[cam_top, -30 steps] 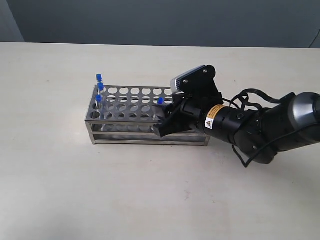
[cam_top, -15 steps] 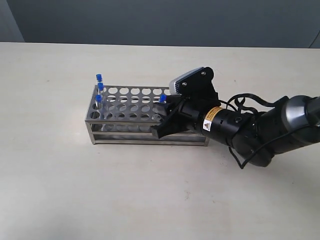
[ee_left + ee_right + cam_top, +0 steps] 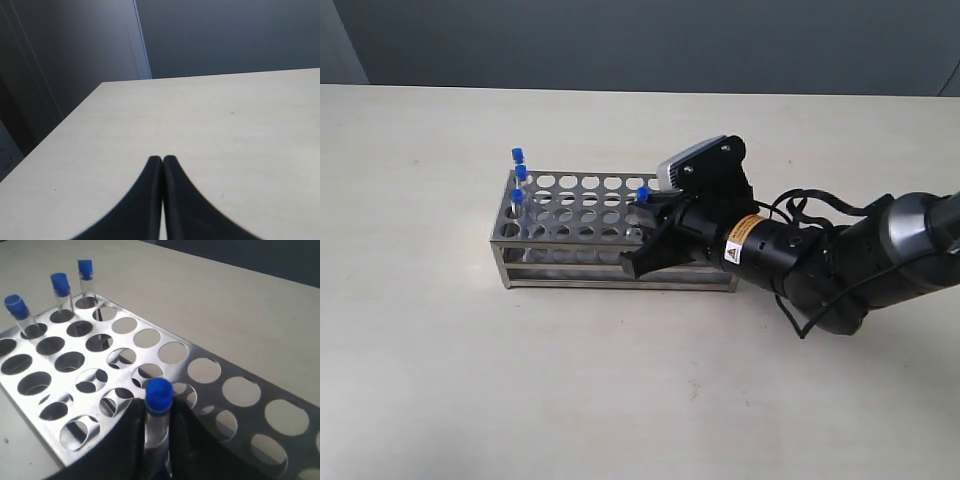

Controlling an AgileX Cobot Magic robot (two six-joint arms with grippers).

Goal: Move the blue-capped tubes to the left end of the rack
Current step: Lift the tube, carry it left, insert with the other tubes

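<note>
The silver rack [image 3: 582, 207] [image 3: 240, 395] stands mid-table. Three blue-capped tubes [image 3: 519, 160] stand in holes at its left end; in the right wrist view they show as tubes [image 3: 61, 286]. A fourth blue-capped tube [image 3: 643, 195] [image 3: 159, 405] stands in a hole of the rack, right of the middle. My right gripper [image 3: 642, 232] [image 3: 157, 412] is shut on this tube just below its cap. The tube's lower end is hidden between the fingers. My left gripper [image 3: 163, 160] is shut, empty, above bare table, and does not appear in the exterior view.
The pale table [image 3: 440, 350] runs on around the rack on all sides. A dark wall [image 3: 640, 40] lies behind the far edge. The left wrist view shows a table corner [image 3: 102, 85] with a dark drop beyond it.
My right gripper has closed on the fourth tube. The three tubes at the left end have not moved.
</note>
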